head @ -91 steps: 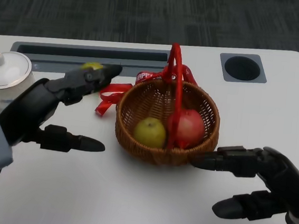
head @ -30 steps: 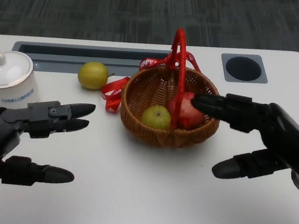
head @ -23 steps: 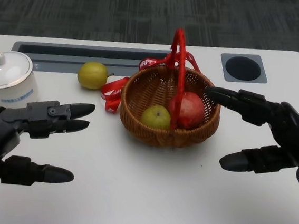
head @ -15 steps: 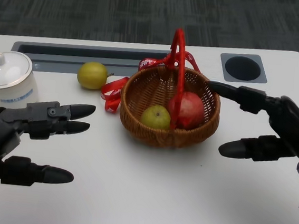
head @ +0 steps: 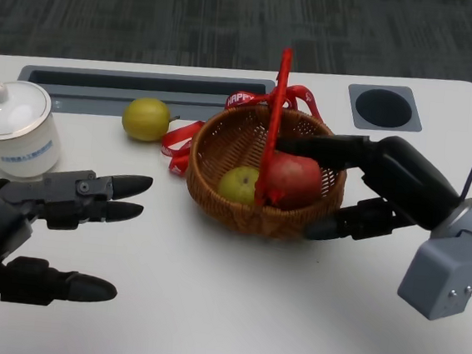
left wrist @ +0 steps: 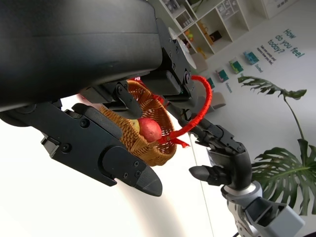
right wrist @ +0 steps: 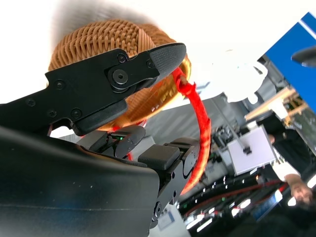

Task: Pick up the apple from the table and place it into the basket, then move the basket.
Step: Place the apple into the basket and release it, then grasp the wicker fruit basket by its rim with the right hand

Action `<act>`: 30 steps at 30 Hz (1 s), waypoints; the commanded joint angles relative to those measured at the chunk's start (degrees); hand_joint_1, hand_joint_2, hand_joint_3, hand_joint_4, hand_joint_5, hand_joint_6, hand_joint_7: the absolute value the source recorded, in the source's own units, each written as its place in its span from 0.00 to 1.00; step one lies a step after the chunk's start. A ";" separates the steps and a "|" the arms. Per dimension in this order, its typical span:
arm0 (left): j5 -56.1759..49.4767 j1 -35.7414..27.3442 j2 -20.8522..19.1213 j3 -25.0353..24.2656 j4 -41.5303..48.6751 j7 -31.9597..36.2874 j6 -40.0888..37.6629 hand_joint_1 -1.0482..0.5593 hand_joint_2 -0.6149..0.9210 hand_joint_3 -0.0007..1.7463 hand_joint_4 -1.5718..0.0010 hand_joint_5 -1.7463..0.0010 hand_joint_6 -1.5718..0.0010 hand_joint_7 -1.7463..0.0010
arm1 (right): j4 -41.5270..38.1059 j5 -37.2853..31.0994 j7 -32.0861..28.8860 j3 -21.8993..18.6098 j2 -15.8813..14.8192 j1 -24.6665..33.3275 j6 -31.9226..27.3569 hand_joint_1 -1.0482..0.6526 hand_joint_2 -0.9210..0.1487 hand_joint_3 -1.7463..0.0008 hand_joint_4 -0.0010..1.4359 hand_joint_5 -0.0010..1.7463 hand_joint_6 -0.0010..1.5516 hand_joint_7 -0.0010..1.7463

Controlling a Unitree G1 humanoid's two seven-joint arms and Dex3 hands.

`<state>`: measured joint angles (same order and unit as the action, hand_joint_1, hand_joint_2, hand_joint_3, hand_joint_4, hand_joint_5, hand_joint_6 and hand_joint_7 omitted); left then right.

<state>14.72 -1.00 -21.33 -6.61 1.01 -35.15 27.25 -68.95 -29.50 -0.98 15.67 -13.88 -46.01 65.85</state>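
The wicker basket [head: 241, 215] with a red handle [head: 276, 106] stands mid-table. Inside it lie a red apple [head: 290, 178] and a smaller green apple [head: 237, 184]. My right hand [head: 378, 182] is open at the basket's right side: its fingers reach over the rim and the red apple to the handle, and the thumb is by the outer wall. The right wrist view shows that thumb in front of the basket [right wrist: 98, 39]. The handle leans slightly right. My left hand [head: 22, 223] hovers open at the lower left, apart from the basket. The left wrist view shows the basket [left wrist: 148, 148] and the right hand [left wrist: 222, 153].
A yellow-green fruit [head: 145, 119] lies on the table left of the basket, beside a red ribbon [head: 177, 142]. A white lidded cup [head: 11, 126] stands at the far left. Behind them are a grey slot [head: 144, 84] and a round hole [head: 383, 107].
My right hand has moved in from beside the basket and reached over its right rim, fingers over the red apple. The handle now leans slightly right. The left hand has moved back to the lower left.
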 commanded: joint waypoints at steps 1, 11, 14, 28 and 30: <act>-0.08 -1.01 -0.12 -0.32 -1.08 0.52 0.31 0.39 0.86 0.00 0.52 0.99 0.60 1.00 | -1.40 0.00 0.48 1.18 0.88 -1.09 -1.19 0.21 0.16 1.00 0.43 0.00 0.36 0.00; -0.69 -3.04 0.47 -0.54 -3.57 1.85 -0.23 0.37 0.86 0.00 0.52 0.99 0.59 1.00 | -1.96 -5.03 -1.87 6.91 0.70 1.62 -3.32 0.20 0.14 1.00 0.48 0.01 0.38 0.01; -0.54 -3.27 0.50 -0.60 -3.87 1.95 -0.29 0.37 0.86 0.00 0.52 0.99 0.59 1.00 | -2.23 -5.97 -2.67 8.20 0.35 2.53 -3.38 0.19 0.14 1.00 0.49 0.01 0.39 0.01; -0.11 -4.11 1.08 -0.88 -5.42 2.63 -1.81 0.38 0.87 0.00 0.50 0.99 0.59 1.00 | -4.32 -7.52 2.53 12.92 0.52 3.70 -11.14 0.24 0.07 0.99 0.56 0.02 0.42 0.01; -0.14 -4.19 1.15 -0.99 -5.53 2.86 -1.91 0.38 0.87 0.00 0.50 0.99 0.59 1.00 | -3.85 -7.86 1.36 13.26 0.91 3.05 -13.09 0.28 0.05 0.99 0.58 0.02 0.44 0.01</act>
<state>14.32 -5.05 -20.02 -6.91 -3.74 -33.29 25.70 -72.18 -36.36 0.49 28.24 -12.67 -42.79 55.84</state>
